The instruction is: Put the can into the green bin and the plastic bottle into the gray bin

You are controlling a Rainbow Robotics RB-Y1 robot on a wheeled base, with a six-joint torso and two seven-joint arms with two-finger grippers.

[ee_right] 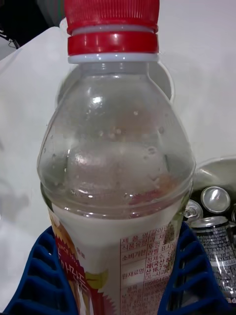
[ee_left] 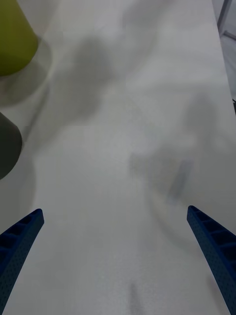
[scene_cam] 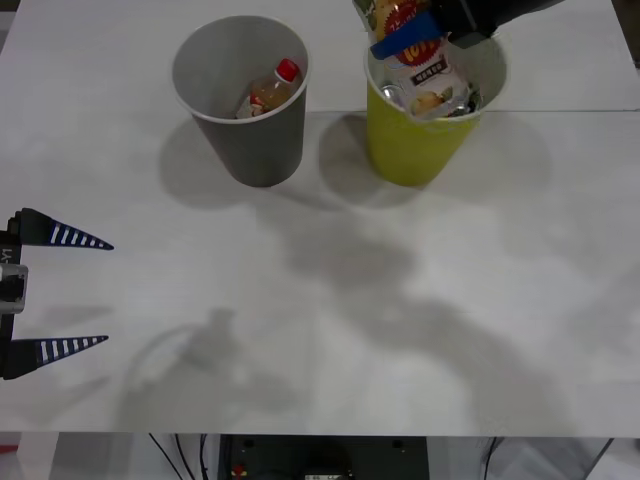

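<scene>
Our right gripper [ee_right: 118,280] has its blue fingers [ee_right: 37,275] clamped on the bottle [ee_right: 118,162], one on each side of the yellow-and-red label. The grip is around the middle of the body. The red cap [ee_right: 113,24] sticks out away from the fingers, so the bottle's long line runs across our gripper's fingers.

In the front view the right gripper [scene_cam: 405,40] holds the bottle [scene_cam: 420,60] over the green bin [scene_cam: 415,145], just right of the middle of the table [scene_cam: 330,330]. There the bottle leans, with its bottom down toward the green bin's mouth. We cannot see the cap in that view. Cans [ee_right: 216,199] lie in the green bin below it.

But the bottle belongs in the gray bin [scene_cam: 255,140], which stands just to the left of the green one. Another bottle [scene_cam: 270,92] with brown stuff already lies inside it.

So we think the step now is to carry the bottle over to the gray bin. To do it well, we should keep the squeeze firm and stay high, so the bottle does not bump either rim. We should let go only when the bottle hangs over the middle of the gray bin's mouth.

Our left gripper [ee_left: 118,231] waits near the left edge of the table, fingers [scene_cam: 70,238] wide apart, holding nothing.
</scene>
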